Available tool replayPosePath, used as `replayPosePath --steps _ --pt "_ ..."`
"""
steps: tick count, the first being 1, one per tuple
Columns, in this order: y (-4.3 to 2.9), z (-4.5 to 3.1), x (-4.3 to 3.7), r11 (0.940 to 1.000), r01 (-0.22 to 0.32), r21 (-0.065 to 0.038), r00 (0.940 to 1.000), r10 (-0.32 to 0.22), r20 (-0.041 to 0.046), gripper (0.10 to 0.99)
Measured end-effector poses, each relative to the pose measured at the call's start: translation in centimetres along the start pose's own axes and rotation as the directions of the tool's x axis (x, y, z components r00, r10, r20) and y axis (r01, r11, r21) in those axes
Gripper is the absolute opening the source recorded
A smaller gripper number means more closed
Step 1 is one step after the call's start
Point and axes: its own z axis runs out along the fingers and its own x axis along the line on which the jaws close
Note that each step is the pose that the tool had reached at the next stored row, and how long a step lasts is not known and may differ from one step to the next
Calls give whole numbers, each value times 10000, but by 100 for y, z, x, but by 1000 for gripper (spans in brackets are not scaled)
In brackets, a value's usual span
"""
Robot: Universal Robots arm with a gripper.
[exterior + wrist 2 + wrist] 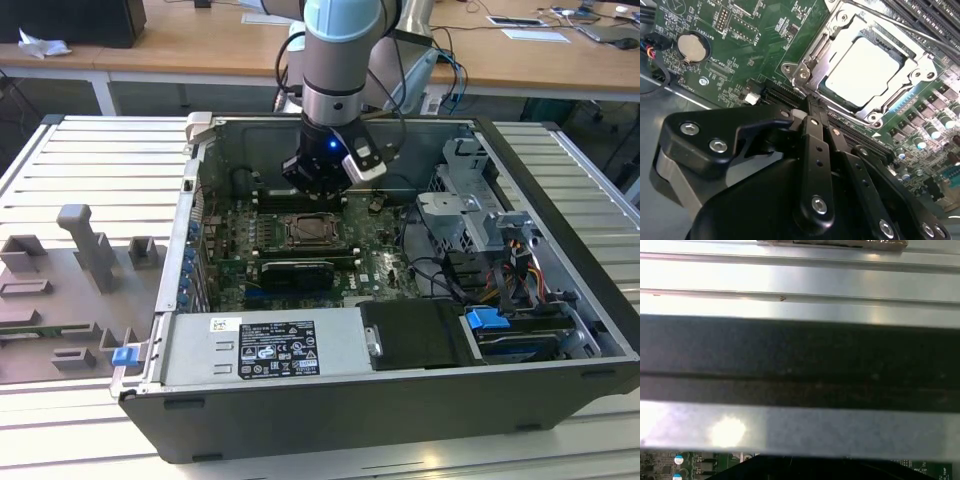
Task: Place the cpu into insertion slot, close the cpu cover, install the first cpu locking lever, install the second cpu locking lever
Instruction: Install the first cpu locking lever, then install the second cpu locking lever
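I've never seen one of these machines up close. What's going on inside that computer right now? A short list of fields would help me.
setting: open computer case lying on a slatted metal table
gripper: hangs just above the green circuit board, beside the socket, holding nothing
cpu: pale metal square seated in the insertion slot
cpu cover: silvery frame lying flat around the chip
locking levers: a thin metal rod runs along one side of the frame; whether it is latched is unclear
nearby: round coin battery on the board

A silver round coin battery (692, 47) is sitting on the green circuit board (755, 45); grey moulded plastic fixtures (85, 255) are standing outside the black computer case (330, 420).
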Motion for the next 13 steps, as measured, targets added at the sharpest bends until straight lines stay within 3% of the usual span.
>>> replayPosePath --steps 13 --pt "-70 -6 3 10000 -1 0 10000 1 0 106"
